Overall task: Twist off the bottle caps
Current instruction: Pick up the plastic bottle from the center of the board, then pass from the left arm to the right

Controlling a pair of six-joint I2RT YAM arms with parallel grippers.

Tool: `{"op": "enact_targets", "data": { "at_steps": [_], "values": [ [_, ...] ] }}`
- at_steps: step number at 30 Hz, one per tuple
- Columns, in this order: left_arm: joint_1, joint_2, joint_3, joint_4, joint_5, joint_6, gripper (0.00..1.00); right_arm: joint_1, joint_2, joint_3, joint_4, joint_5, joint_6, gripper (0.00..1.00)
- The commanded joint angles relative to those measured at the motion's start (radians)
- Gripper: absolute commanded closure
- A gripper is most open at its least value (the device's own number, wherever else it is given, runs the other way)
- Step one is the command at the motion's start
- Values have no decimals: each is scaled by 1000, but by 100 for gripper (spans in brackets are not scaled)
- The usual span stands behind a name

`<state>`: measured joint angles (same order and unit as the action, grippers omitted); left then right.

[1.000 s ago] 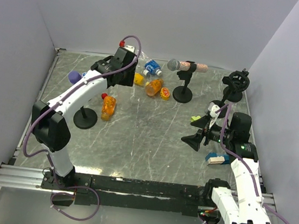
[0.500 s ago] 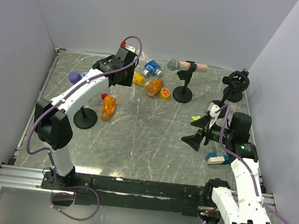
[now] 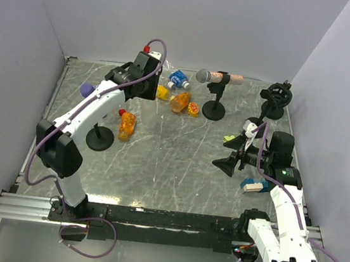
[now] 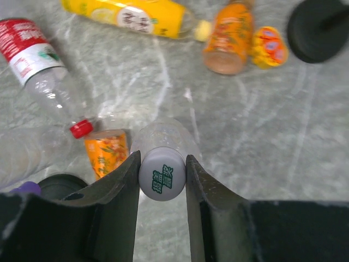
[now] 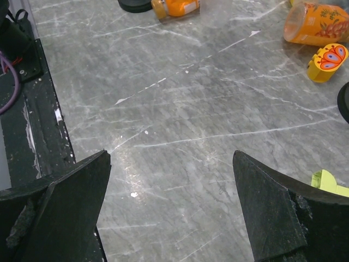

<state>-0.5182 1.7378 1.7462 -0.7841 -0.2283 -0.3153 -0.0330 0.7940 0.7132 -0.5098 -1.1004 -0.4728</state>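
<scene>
The left arm's [image 3: 95, 105] elbow has shifted; left jaws clench the white cap [image 4: 162, 176] of a clear bottle [image 4: 163, 136], seemingly lifted off the surface [image 4: 245, 125]. Light, crushable: grip the cap's rim; right jaws gape empty.

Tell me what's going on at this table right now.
The left gripper is shut on the white cap of a clear bottle, pinching it from both sides; the cap is on the bottle. The right gripper hangs open over the table on the right side, holding nothing. A yellow bottle, a red-labelled bottle and an orange bottle lie nearby at the far side.
</scene>
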Motion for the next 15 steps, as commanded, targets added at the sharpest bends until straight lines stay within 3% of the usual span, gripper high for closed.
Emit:
{"op": "enact_targets", "data": {
  "at_steps": [1, 4, 9, 15],
  "values": [
    [-61, -139, 47, -29, 107, 33, 97, -5, -24, -1, -9, -44, -84, 1],
    [-103, -225, -31, -4, 242, 12, 99, -2, -16, 29, -87, -107, -194, 1],
    [-184, -389, -235, 167, 466, -111, 99, 27, 27, 221, -389, -216, -450, 1],
    [-325, -448, -387, 394, 520, -260, 99, 229, 66, 285, -262, -81, -241, 1]
  ]
}}
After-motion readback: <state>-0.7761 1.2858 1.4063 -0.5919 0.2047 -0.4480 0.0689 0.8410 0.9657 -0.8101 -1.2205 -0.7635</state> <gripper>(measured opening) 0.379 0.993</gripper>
